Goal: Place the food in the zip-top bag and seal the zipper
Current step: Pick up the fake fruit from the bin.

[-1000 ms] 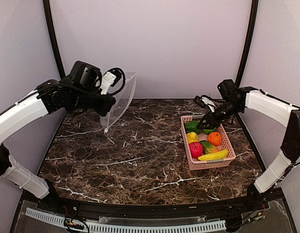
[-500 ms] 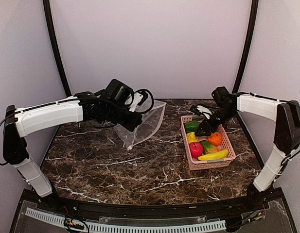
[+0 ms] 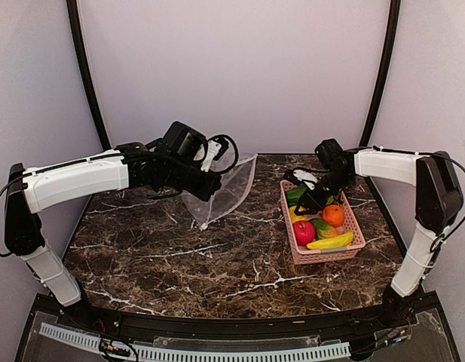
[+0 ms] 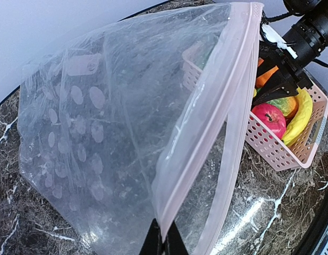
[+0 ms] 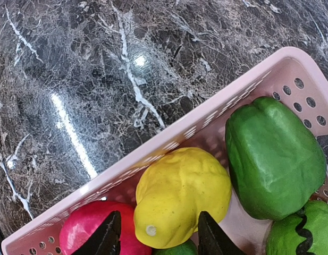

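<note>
Inside perforated pink basket (image 5: 206,109), glossy food (image 5: 179,191).

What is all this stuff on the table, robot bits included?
table: one, dark marble, under everything
bag: one, clear with pale dots, held up over the table's far left-centre
zipper: one, pale pink, along the bag's open mouth
basket: one, pink, table's right side
apple: one, red, basket's near left
banana: one, yellow, basket's near edge
orange: one, orange, basket's right side
yellow pepper: one, yellow, basket's left side
green pepper: at least one, green, basket's far end
green piece: one, green-yellow, between apple and orange
left gripper: one, black, shut on the bag's mouth edge
right gripper: one, black, open astride the yellow pepper
</note>
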Tool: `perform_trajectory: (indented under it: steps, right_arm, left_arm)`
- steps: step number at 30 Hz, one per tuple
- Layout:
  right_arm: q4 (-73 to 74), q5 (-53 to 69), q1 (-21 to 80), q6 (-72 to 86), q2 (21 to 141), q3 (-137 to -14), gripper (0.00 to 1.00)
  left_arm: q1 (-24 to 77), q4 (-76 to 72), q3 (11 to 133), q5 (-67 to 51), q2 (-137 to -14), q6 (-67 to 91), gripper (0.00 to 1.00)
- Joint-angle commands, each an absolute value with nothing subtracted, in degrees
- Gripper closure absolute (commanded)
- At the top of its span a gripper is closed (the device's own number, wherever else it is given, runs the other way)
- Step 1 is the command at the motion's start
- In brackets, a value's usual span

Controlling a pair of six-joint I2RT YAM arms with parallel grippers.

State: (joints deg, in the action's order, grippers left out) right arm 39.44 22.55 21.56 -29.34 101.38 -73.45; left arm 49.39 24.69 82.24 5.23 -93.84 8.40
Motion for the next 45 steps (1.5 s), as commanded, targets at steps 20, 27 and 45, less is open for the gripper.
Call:
perform_trajectory:
  steps: [20, 27, 45]
  right_arm:
    - [38.21, 20.5, 22.61, -27.12, 102.57, -73.75, 0.88]
    - [42.85, 18.71, 22.59, -27.83, 95.73, -74.74, 0.94]
    - [47.61, 44.48, 24.58, -24.95, 85.0, -85.96, 0.96]
  left_arm:
    - [49.35, 23.17, 81.03, 6.2, -92.23, 9.25, 0.99]
    - [49.33, 22.61, 81.57, 6.5, -92.9, 9.21, 0.99]
    - [49.3, 16.91, 83.66, 2.56, -97.66, 14.65, 0.99]
